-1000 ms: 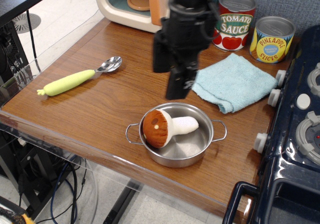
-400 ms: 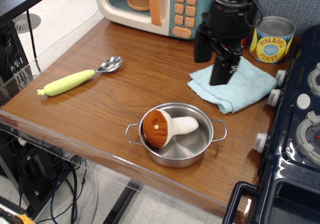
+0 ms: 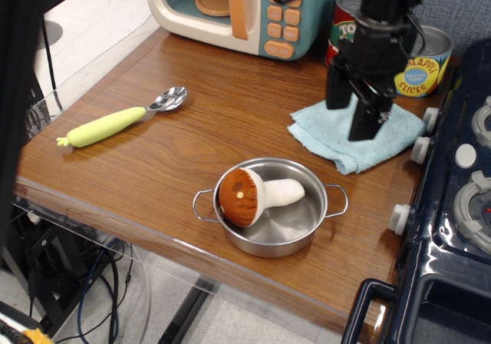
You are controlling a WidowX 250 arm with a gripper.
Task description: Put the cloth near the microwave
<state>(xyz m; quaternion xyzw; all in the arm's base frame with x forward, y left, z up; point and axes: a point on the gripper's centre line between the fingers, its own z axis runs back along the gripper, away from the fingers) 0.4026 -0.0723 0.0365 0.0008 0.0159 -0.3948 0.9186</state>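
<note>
Jaws spread wide, gripper (image 3: 350, 114) hovering over cloth (image 3: 337, 133). Reach stage; next: drop, pinch, drag toward microwave (image 3: 230, 10).

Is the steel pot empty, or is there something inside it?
Not empty. The steel pot holds a plush mushroom lying on its side, brown cap toward the left rim and white stem pointing right.

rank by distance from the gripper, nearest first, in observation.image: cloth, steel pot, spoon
From the gripper:
1. cloth: directly beneath the open fingers, at the table's right side by the stove.
2. steel pot: toward the front edge, left of the gripper, holding the toy mushroom.
3. spoon: far across the table on the left side.
</note>
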